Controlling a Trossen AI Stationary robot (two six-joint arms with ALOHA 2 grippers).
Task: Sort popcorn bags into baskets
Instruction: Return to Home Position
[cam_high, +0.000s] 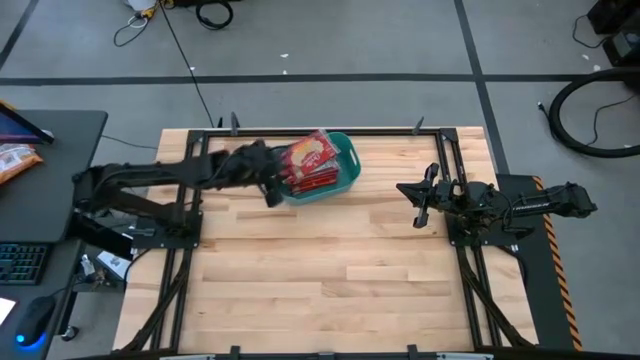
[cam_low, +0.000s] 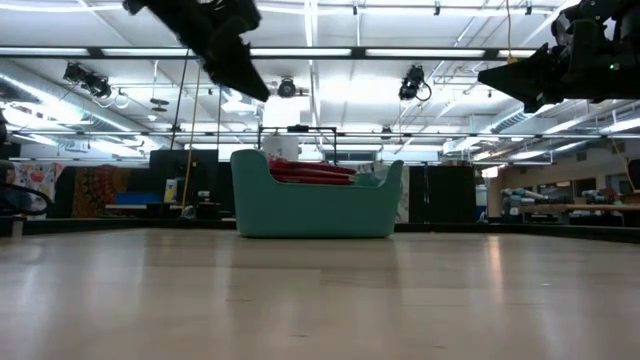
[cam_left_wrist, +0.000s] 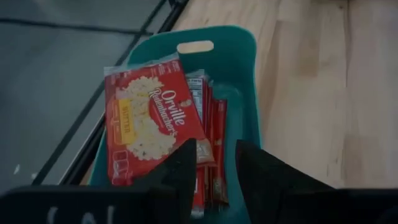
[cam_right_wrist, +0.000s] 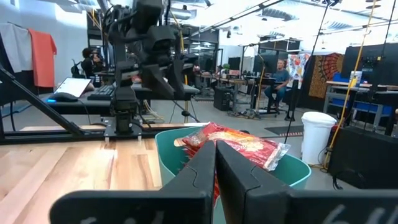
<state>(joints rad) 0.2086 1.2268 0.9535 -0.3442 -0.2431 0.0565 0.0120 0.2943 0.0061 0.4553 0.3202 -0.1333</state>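
Teal tub (cam_high: 348, 165) at the far edge of the table (cam_high: 330, 270) looks overfull tbh: the popcorn bags (cam_left_wrist: 152, 118) are all stacked in it, and the top one pokes above the rim and leans out over one side. The left gripper (cam_left_wrist: 215, 152) hovers just over that pile, fingers a little apart with nothing in them, so if it pulls away low it could snag the top bag and flip it out, or bump the tub. The right gripper (cam_right_wrist: 216, 152), pinched nearly shut and empty, is parked well off to its own side, so no worry there.
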